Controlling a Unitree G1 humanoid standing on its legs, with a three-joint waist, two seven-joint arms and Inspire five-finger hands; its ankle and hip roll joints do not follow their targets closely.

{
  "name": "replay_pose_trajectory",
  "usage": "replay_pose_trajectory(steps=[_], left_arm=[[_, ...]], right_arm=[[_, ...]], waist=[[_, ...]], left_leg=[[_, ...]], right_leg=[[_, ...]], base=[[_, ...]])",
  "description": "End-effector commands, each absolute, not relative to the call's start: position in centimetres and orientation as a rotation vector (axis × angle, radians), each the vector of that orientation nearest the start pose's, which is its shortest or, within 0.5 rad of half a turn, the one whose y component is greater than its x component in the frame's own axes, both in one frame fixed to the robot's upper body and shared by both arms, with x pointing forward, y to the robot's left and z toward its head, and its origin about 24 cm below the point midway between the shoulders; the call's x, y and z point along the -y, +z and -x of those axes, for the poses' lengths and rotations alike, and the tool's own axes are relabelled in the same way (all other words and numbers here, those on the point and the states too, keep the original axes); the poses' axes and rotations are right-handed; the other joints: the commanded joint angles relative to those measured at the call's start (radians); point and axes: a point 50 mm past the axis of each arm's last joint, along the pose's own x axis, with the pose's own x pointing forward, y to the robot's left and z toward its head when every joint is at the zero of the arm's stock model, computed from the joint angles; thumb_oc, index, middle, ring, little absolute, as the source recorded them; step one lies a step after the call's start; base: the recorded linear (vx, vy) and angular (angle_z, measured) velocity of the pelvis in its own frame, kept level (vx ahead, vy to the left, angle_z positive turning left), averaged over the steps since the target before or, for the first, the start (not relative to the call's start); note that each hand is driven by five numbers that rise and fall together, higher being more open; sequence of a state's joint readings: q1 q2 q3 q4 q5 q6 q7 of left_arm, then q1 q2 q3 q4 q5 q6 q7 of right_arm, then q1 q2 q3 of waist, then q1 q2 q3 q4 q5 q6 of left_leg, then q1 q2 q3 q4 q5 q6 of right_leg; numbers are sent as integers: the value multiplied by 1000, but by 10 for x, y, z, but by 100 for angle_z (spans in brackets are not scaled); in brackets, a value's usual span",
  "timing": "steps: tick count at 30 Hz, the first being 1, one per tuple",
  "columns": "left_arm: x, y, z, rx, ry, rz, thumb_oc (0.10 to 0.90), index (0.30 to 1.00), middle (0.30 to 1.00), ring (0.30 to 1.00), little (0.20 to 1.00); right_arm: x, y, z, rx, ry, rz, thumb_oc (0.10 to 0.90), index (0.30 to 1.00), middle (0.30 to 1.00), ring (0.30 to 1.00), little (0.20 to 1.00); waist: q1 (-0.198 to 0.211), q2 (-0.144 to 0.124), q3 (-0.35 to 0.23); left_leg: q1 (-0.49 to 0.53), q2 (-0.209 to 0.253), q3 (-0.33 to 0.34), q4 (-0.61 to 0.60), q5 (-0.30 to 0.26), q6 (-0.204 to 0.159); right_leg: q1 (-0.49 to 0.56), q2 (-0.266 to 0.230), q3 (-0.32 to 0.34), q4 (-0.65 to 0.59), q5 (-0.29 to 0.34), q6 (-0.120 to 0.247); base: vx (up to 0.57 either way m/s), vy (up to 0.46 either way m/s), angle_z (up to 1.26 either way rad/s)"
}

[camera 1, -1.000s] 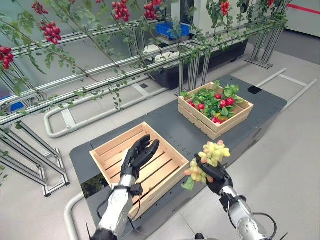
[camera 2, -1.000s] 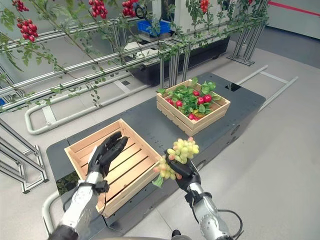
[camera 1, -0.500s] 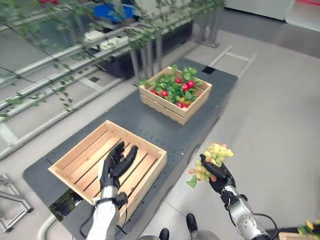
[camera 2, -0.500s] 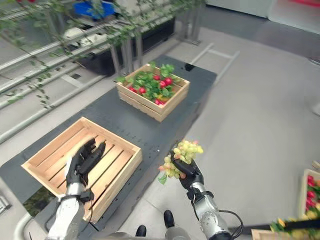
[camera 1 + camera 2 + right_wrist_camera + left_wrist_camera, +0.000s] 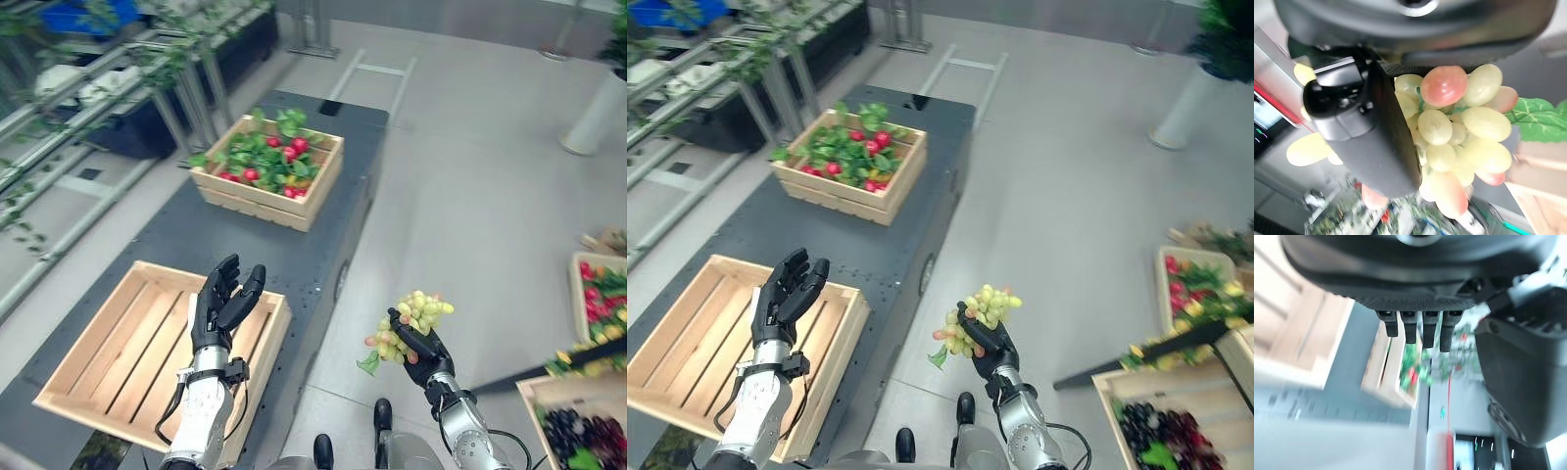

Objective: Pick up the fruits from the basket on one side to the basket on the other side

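Left eye view looks down on a pale grey floor (image 5: 470, 176) with a long dark bench (image 5: 294, 250) running across it. Metal racks with trailing green vines (image 5: 118, 88) stand along the bench's far long side, and a white planter with a green plant rises at the far right of the room.

Two wooden slatted baskets sit on the bench. The bare basket (image 5: 137, 352) lies at the near end, and the far basket (image 5: 269, 181), at the other end, holds red fruits among green leaves. Two more crates show to the right: one with red fruit and leaves (image 5: 600, 299), one with dark grapes (image 5: 578, 431).

One bunch of grapes (image 5: 407, 323) is off the bench, above the floor beside its near right edge. Its berries are pale yellow-green with a few pink-orange ones, and a green leaf hangs at one side.

The right robot hand (image 5: 423, 351) is clenched around that bunch, thumb across the berries. The left robot hand (image 5: 223, 308) hovers over the bare basket's right rim, fingers straight and spread, grasping nothing.
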State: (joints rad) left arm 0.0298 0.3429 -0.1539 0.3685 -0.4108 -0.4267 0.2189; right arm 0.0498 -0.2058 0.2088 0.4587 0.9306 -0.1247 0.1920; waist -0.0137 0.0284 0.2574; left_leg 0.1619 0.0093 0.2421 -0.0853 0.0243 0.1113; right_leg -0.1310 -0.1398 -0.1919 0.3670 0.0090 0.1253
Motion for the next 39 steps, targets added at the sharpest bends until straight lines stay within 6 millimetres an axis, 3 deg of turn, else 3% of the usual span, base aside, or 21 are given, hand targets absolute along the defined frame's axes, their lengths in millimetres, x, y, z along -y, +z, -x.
replay_pose_trajectory(steps=[1, 2, 4, 6, 10, 16, 21, 22, 24, 27, 29, 34, 37, 39], left_arm=[[-231, 18, -241, 70, 229, 39, 800, 900, 900, 900, 900], [-231, 16, -240, 56, 235, 45, 800, 900, 900, 900, 900], [-231, 1, -233, -27, 285, 79, 800, 900, 900, 900, 900], [-221, -11, -232, -103, 312, 122, 800, 900, 900, 900, 900], [-203, -22, -237, -143, 280, 146, 800, 900, 900, 900, 900], [-189, -35, -228, -212, 224, 139, 800, 900, 900, 900, 900], [-186, -42, -223, -258, 237, 191, 800, 900, 900, 900, 900], [-185, -41, -221, -247, 239, 190, 800, 900, 900, 900, 900], [-186, -40, -218, -241, 249, 189, 800, 900, 900, 900, 900], [-192, -37, -216, -228, 272, 176, 800, 900, 900, 900, 900], [-197, -33, -219, -212, 261, 156, 800, 900, 900, 900, 900], [-203, -32, -223, -190, 224, 90, 800, 900, 900, 900, 900], [-206, -36, -222, -212, 253, 102, 800, 900, 900, 900, 900], [-210, -39, -222, -226, 273, 88, 800, 900, 900, 900, 900]], right_arm=[[150, -20, -236, -167, 204, -440, 400, 300, 300, 300, 300], [149, -18, -237, -161, 217, -408, 400, 300, 300, 300, 300], [141, -13, -240, -124, 274, -231, 400, 300, 300, 300, 300], [141, -2, -248, -105, 296, -186, 400, 300, 300, 300, 300], [146, 12, -254, -24, 315, -138, 400, 300, 300, 300, 300], [159, 12, -241, -23, 306, -164, 400, 300, 300, 300, 300], [160, 15, -238, -4, 344, -64, 400, 300, 300, 300, 300], [162, 23, -240, 36, 376, 29, 400, 300, 300, 300, 300], [164, 31, -243, 71, 414, 105, 400, 300, 300, 300, 300], [168, 52, -253, 130, 484, 157, 400, 300, 300, 300, 300], [166, 62, -255, 165, 500, 164, 400, 300, 300, 300, 300], [176, 75, -245, 212, 499, 103, 400, 300, 300, 300, 300], [173, 84, -242, 250, 537, 72, 400, 300, 300, 300, 300], [171, 93, -241, 294, 575, 29, 400, 300, 300, 300, 300]], waist=[[27, -10, -61], [35, -16, -62], [91, -51, -86], [76, -70, -88], [54, -83, -82], [1, -88, -102], [-5, -111, -105], [9, -119, -99], [21, -122, -96], [52, -110, -96], [52, -93, -100], [0, -71, -97], [-15, -67, -89], [-20, -67, -84]], left_leg=[[-21, -66, -104, 14, -91, -28], [-28, -62, -91, 22, -92, -31], [-63, -24, -21, 46, -88, -72], [-71, 2, 3, 38, -68, -94], [-85, 24, 25, 23, -47, -118], [-70, 30, 24, 10, -47, -122], [-133, 21, -12, 183, -97, -129], [-166, 7, -82, 274, -128, -128], [-183, -4, -145, 314, -134, -125], [-141, -44, -325, 194, -120, -104], [-116, -59, -378, 119, -94, -94], [-77, -59, -319, 32, -81, -73], [-72, -61, -300, 9, -80, -61], [-67, -58, -268, -1, -83, -53]], right_leg=[[120, -11, -38, 34, -24, -33], [136, -17, -53, 32, -37, -32], [293, -15, -165, -279, -80, -39], [285, 38, -78, -382, -49, -36], [300, 62, -74, -453, -30, -58], [285, 97, -45, -454, -37, -80], [271, 97, 0, -454, -21, -100], [268, 92, 35, -454, -12, -103], [263, 92, 72, -454, -4, -103], [253, 104, 170, -454, 11, -94], [239, 110, 207, -454, 13, -82], [184, 75, 213, -437, 51, -29], [151, 69, 222, -425, 63, -17], [112, 63, 190, -358, 57, -5]], base=[[-40, -135, -49], [-55, -278, -62], [-99, -434, -87], [-101, -296, -119], [-80, -177, -81], [-22, -141, -23], [-44, -74, -14], [-66, 19, -31], [-10, 63, -44], [11, 195, -70], [8, 296, -88], [-9, 342, -77], [-67, 264, -37], [-111, 202, -56]])
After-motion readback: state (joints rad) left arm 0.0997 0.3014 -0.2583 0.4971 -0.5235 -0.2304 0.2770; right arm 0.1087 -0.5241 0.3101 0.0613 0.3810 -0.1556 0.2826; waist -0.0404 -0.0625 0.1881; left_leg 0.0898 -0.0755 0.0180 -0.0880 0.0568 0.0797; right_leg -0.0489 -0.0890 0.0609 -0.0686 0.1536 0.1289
